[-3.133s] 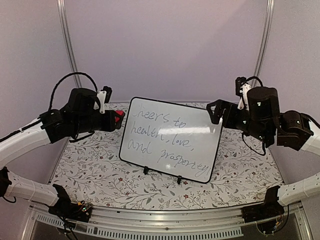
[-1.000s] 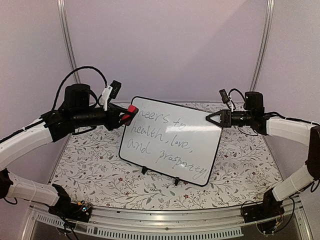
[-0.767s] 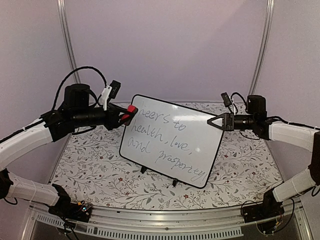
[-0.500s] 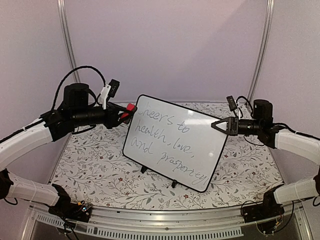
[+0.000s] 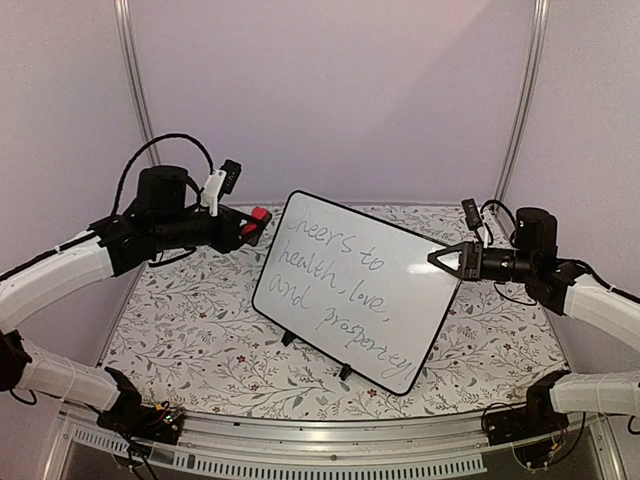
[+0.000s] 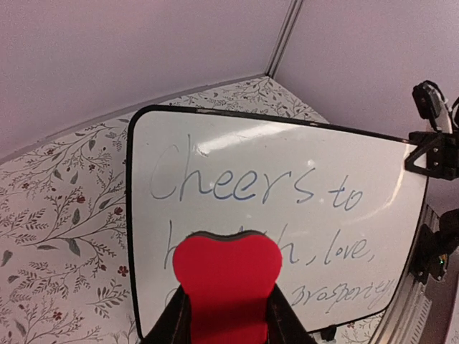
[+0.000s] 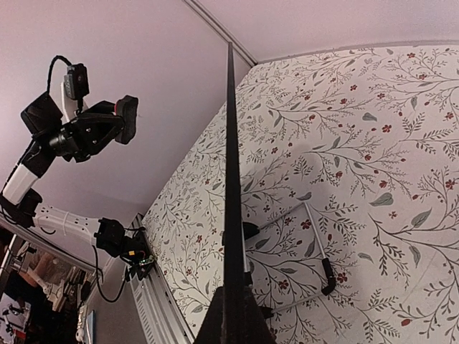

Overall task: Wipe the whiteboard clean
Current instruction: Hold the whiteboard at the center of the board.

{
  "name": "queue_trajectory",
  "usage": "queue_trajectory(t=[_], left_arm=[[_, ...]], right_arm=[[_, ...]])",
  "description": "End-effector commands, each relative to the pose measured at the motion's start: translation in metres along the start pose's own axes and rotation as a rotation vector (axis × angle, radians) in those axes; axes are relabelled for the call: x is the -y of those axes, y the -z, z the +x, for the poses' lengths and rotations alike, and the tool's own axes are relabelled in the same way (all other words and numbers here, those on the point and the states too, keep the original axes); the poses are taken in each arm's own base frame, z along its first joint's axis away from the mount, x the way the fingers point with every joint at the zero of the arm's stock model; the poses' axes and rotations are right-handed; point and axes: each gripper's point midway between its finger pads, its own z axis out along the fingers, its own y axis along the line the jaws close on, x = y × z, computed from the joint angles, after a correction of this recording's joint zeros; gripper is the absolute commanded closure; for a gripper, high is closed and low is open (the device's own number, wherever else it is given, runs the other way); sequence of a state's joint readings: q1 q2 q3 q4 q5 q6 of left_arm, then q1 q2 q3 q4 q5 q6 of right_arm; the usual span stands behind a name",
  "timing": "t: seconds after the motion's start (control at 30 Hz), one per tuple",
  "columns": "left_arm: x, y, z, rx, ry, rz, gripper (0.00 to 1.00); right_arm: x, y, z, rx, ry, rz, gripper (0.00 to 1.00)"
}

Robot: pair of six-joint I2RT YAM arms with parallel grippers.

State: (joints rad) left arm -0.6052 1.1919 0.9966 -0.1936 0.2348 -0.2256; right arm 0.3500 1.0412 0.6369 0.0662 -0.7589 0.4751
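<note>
The whiteboard stands tilted on the table, its handwriting reading "Cheers to health, love, and prosperity". My right gripper is shut on its upper right edge. In the right wrist view the whiteboard shows edge-on, running up from the right gripper. My left gripper is shut on a red eraser, which hangs just left of the board's upper left corner, apart from it. In the left wrist view the eraser fills the left gripper, facing the whiteboard.
The table has a floral cover. A wire stand props the board from behind, with black feet at the front. A metal rail runs along the near edge. Walls close in at the back and sides.
My right gripper has shut on the board's right edge and drawn it to the right. The eraser, which touched the upper left corner, now stands apart from it.
</note>
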Motion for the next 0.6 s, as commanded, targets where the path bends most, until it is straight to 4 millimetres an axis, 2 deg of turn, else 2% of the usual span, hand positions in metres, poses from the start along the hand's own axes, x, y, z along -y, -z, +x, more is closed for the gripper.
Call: queue_trajectory(t=[0.0,0.17,0.3,0.43,0.57], left_arm=[[-0.023,-0.007,-0.023,0.005,0.026,-0.128,0.77],[-0.027,-0.028,-0.041,-0.026,0.011,-0.154,0.77],[-0.032,-0.055,-0.045,-0.052,-0.004,-0.171,0.77],[-0.029,-0.081,-0.035,-0.077,-0.032,-0.164,0.79],[-0.017,-0.092,-0.02,-0.083,-0.046,-0.093,0.79]], right_arm=[[-0.006,0.008,0.004,0.048,-0.023,0.071,1.0],[-0.021,0.01,0.018,0.04,-0.024,0.047,1.0],[-0.015,0.01,0.035,-0.012,-0.007,0.071,1.0],[-0.019,0.013,0.038,-0.014,0.033,0.054,1.0],[-0.021,0.017,0.037,-0.01,0.08,0.069,1.0]])
